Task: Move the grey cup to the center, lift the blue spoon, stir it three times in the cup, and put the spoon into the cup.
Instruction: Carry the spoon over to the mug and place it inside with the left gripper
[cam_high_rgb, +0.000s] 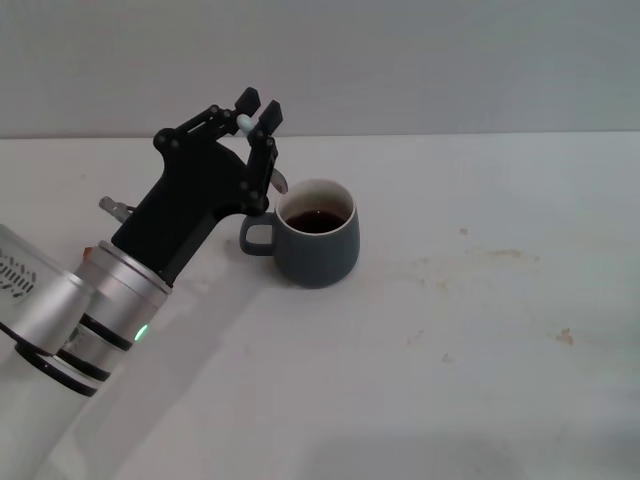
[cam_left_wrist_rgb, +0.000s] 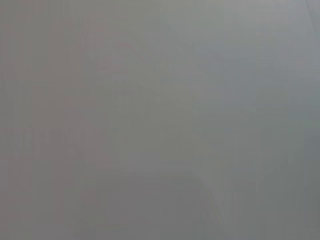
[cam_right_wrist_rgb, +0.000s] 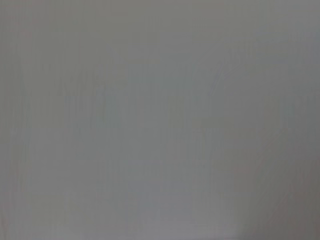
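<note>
White bench (cam_high_rgb: 480, 340) w/ grey cup (cam_high_rgb: 318, 247) near centre, dark liquid inside. Left gripper (cam_high_rgb: 255, 118) clenched on blue spoon (cam_high_rgb: 245, 124), held raised just beside cup's handle side; metal bowl end (cam_high_rgb: 279, 181) seems just outside rim, hard to tell

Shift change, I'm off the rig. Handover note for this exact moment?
Left gripper: raised beside the grey cup, shut on the blue spoon, handle end up, bowl hanging just outside the rim on the handle side.
Right gripper: not in view; both wrist views show nothing usable.
Cup stands upright near the table centre with dark liquid inside.
Done: cup looks placed, spoon lifted.
Stirring: cannot tell if any is done.
Left: put the spoon into the cup and release.
</note>
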